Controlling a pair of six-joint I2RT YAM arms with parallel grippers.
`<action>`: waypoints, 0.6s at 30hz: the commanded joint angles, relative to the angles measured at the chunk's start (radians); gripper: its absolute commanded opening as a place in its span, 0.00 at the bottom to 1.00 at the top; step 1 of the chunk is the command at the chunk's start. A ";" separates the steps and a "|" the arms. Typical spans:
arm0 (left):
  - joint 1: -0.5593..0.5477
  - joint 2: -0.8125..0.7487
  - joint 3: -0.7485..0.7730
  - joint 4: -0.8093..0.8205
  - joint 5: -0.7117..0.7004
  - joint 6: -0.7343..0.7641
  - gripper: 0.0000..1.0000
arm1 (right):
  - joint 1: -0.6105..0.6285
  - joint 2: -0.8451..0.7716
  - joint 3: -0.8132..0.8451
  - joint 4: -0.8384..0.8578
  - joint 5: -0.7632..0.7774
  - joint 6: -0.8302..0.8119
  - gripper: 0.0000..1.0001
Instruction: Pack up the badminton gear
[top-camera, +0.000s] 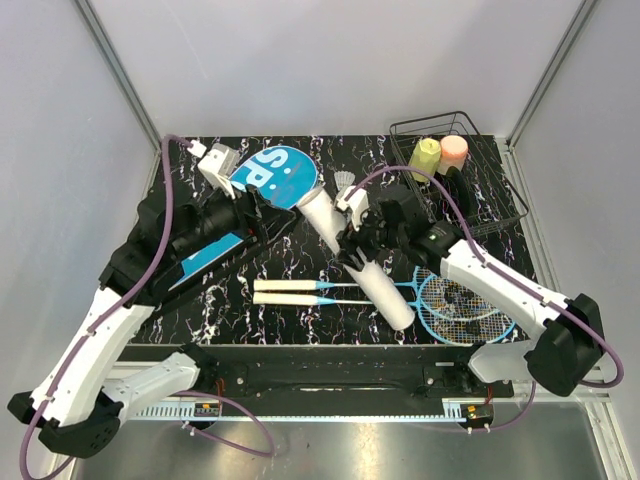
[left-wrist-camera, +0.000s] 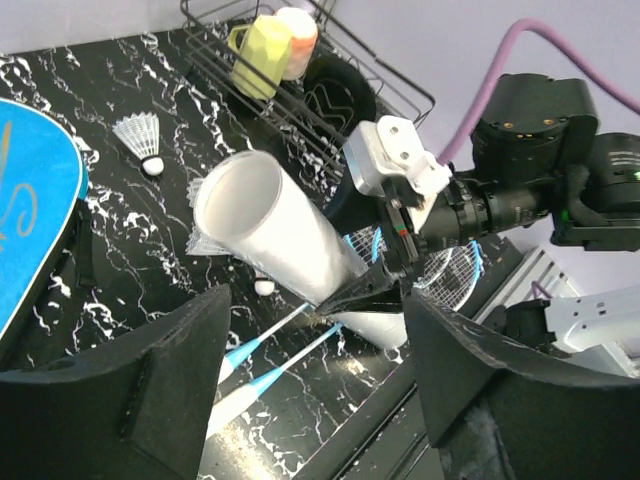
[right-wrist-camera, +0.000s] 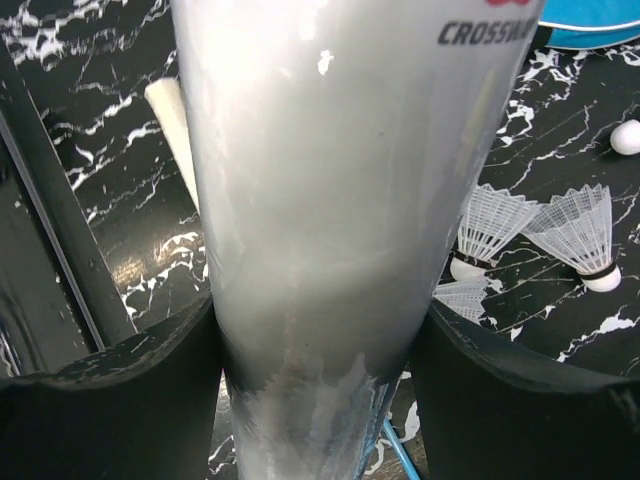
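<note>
The long white tube (top-camera: 365, 265) lies slantwise at mid-table, its open end (left-wrist-camera: 238, 200) facing my left gripper and seemingly raised. My right gripper (top-camera: 358, 252) is shut on the tube's middle; the tube (right-wrist-camera: 320, 200) fills the gap between its fingers (right-wrist-camera: 130, 400). My left gripper (top-camera: 268, 215) is open and empty, just short of the open end, over the blue "SPORT" cover (top-camera: 275, 172). Two blue rackets (top-camera: 330, 294) lie side by side near the front, heads (top-camera: 462, 305) to the right. Shuttlecocks lie loose beside the tube (left-wrist-camera: 140, 135) (right-wrist-camera: 580, 235) (right-wrist-camera: 488, 228).
A black wire basket (top-camera: 470, 135) stands at the back right with a yellow mug (top-camera: 425, 157) and a pink cup (top-camera: 454, 152) in it. White walls close in the table on three sides. A black rail (top-camera: 330, 365) runs along the front edge.
</note>
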 joint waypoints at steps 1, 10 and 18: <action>0.005 0.036 0.041 -0.040 0.051 0.034 0.70 | 0.071 -0.046 -0.022 0.032 0.035 -0.119 0.61; 0.005 0.125 0.067 -0.111 0.155 0.099 0.52 | 0.113 -0.081 -0.065 0.060 0.034 -0.139 0.58; 0.006 0.132 0.015 -0.114 0.166 0.094 0.42 | 0.130 -0.089 -0.072 0.067 0.042 -0.150 0.56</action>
